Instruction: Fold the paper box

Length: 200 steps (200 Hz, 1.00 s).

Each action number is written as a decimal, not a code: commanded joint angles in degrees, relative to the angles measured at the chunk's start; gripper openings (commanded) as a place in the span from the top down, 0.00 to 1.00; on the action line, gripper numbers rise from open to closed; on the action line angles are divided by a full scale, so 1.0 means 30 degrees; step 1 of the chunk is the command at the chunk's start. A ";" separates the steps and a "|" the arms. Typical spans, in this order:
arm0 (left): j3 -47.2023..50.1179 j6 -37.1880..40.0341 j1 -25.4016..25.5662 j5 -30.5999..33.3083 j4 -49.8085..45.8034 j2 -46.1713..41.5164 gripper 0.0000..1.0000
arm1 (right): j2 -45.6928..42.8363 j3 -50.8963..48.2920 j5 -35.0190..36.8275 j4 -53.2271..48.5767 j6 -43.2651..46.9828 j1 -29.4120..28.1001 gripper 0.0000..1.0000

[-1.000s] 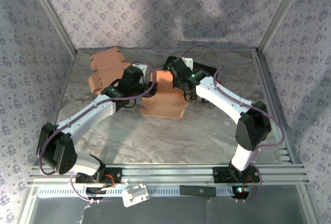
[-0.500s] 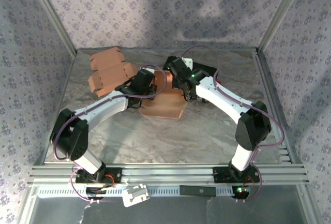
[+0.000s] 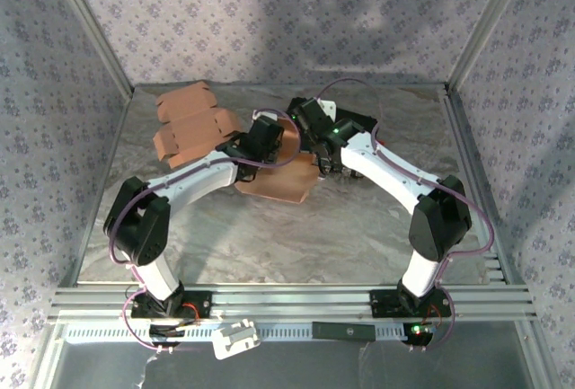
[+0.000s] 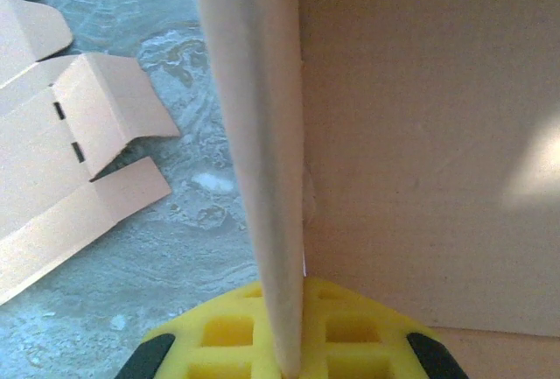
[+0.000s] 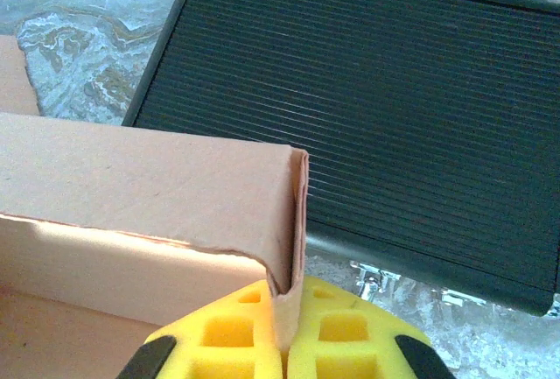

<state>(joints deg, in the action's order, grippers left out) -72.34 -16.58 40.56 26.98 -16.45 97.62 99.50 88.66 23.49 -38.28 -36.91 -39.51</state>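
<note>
Left gripper has advanced onto the paper box, clamping its upright flap; right gripper clamps the box's far wall.

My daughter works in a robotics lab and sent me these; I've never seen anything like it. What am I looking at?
Two robot arms are bolted at a table's near edge. The wide picture comes from a camera above and behind them; the close-ups come from a camera on each wrist. The left gripper and right gripper, with yellow padded fingers, each pinch a wall of the brown paper box being folded. Unfolded box blanks lie flat on the marbled table, far left. A black ribbed panel lies just beyond the box.
</note>
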 commanded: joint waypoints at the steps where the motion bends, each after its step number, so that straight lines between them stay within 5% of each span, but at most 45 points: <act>1: -0.0634 -0.0018 0.0458 0.3580 -0.1415 0.0433 1.00 | 0.0367 0.0431 0.0398 -0.0744 -0.0458 -0.0158 1.00; 30: -0.1051 -0.0440 0.1255 0.5265 -0.1862 0.0425 0.99 | 0.0433 0.0203 0.0425 -0.0752 -0.1149 -0.0219 1.00; 56: -0.1204 -0.1943 0.1281 0.4628 -0.2502 -0.0133 0.51 | -0.0117 -0.0587 0.0352 -0.0308 -0.2073 -0.0129 1.00; 81: -0.1489 -0.3835 0.1269 0.2766 -0.3348 -0.1655 0.30 | -0.0683 -0.1488 0.0273 0.0239 -0.3210 0.0048 1.00; 130: -0.1867 -0.8219 0.1334 -0.1513 -0.5018 -0.5712 0.26 | -0.0765 -0.1914 -0.0205 0.0280 -0.5446 0.0139 1.00; 200: 0.2212 -1.4521 0.4604 0.0408 -0.8767 -1.2139 0.40 | -0.1687 -0.3674 -0.1119 0.0778 -1.0113 0.0483 1.00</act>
<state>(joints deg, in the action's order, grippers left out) -69.91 -49.32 50.94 26.61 -33.17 65.12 97.17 79.68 20.93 -36.73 -59.70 -38.63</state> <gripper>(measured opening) 0.606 0.061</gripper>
